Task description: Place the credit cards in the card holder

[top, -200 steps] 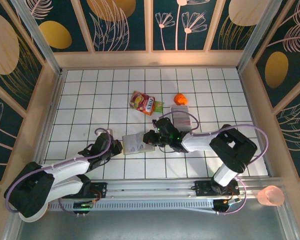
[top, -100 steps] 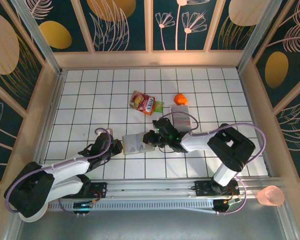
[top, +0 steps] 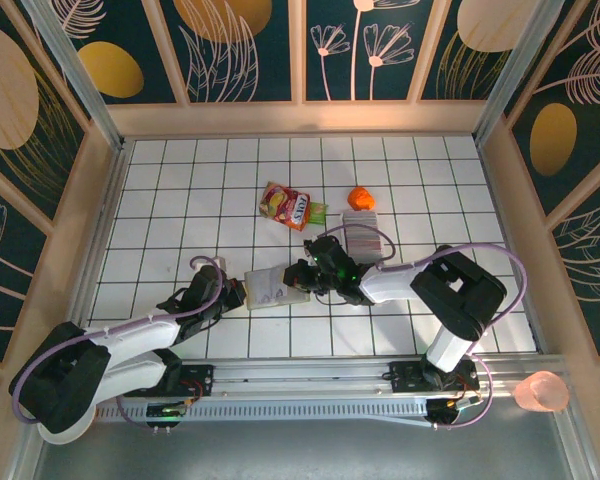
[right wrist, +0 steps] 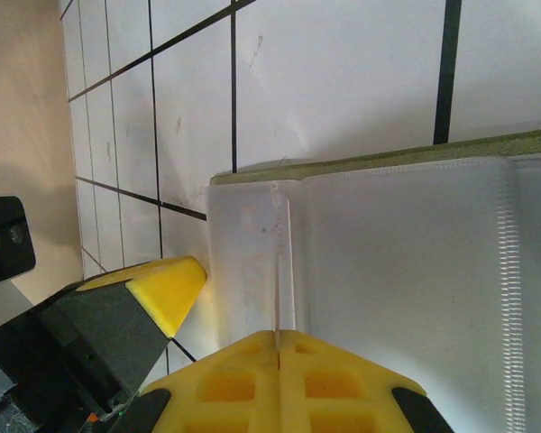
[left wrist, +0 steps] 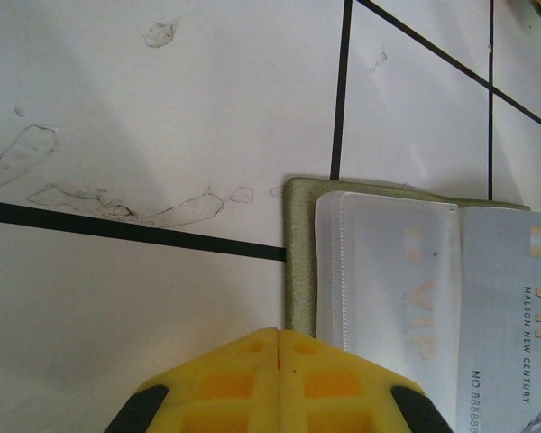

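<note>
Open card holder (top: pixel 275 287) on the tiled desk (top: pixel 170 200), an arm at each end.
Left jaws are closed tight at its olive corner. Right jaws are closed over the clear pocket; a VIP card (left wrist: pixel 514 307) lies nearer the left jaws. The stacked credit cards (top: pixel 361 236) stand near, behind the right arm.

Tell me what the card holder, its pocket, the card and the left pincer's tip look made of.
card holder: olive, matte, grainy edge; likely fabric or faux leather.
pocket: clear soft plastic, stitched seam, the print shows through it.
card: smooth, pale, printed; probably plastic.
left pincer: yellow, matte, gridded; moulded plastic or rubber, can't tell which.
</note>
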`<move>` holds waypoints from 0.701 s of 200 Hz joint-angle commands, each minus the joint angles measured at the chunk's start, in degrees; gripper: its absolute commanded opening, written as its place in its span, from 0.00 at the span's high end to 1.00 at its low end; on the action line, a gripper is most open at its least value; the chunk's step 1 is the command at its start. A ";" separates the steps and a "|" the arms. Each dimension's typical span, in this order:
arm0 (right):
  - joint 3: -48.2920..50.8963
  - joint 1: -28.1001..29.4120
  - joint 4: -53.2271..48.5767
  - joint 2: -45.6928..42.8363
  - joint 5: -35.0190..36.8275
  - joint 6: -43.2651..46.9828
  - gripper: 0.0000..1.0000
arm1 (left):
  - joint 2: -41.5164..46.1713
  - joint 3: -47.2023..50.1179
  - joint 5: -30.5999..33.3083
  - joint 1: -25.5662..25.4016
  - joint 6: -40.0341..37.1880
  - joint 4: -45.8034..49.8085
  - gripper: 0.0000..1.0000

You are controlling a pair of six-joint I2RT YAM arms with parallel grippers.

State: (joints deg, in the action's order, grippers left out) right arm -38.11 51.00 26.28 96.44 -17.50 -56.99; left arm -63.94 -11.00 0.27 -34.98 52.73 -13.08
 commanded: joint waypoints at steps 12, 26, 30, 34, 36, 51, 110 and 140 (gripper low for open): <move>-0.17 0.24 0.90 0.35 -0.33 -0.41 1.00 | -0.12 0.90 -0.09 0.33 -0.66 -0.79 1.00; -0.54 0.39 1.39 1.14 -1.30 -0.98 1.00 | -0.13 0.90 -0.22 0.31 -0.79 -0.79 1.00; -0.69 0.51 1.40 1.26 -1.31 -1.16 1.00 | -0.17 0.88 -0.19 0.30 -0.78 -0.78 1.00; -0.85 0.66 1.33 1.44 -1.27 -1.13 1.00 | -0.21 0.91 -0.27 0.32 -0.74 -0.86 1.00; -0.97 0.74 1.19 1.42 -1.19 -1.15 1.00 | -0.24 0.90 -0.27 0.32 -0.78 -0.88 1.00; -1.62 1.42 -0.24 1.50 -0.12 -1.37 1.00 | -0.55 1.07 -0.02 0.34 -0.44 -1.39 1.00; -1.71 2.35 -5.49 0.07 2.71 -2.31 1.00 | -2.92 0.65 -0.54 0.28 -0.48 -2.95 1.00; -1.88 2.46 -4.12 0.62 1.77 -1.80 1.00 | -3.89 0.52 -1.27 0.35 -0.47 -3.61 1.00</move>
State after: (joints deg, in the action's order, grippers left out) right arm -38.94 52.90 23.59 97.03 -16.16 -58.70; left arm -66.08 -10.74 0.10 -34.96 52.75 -14.79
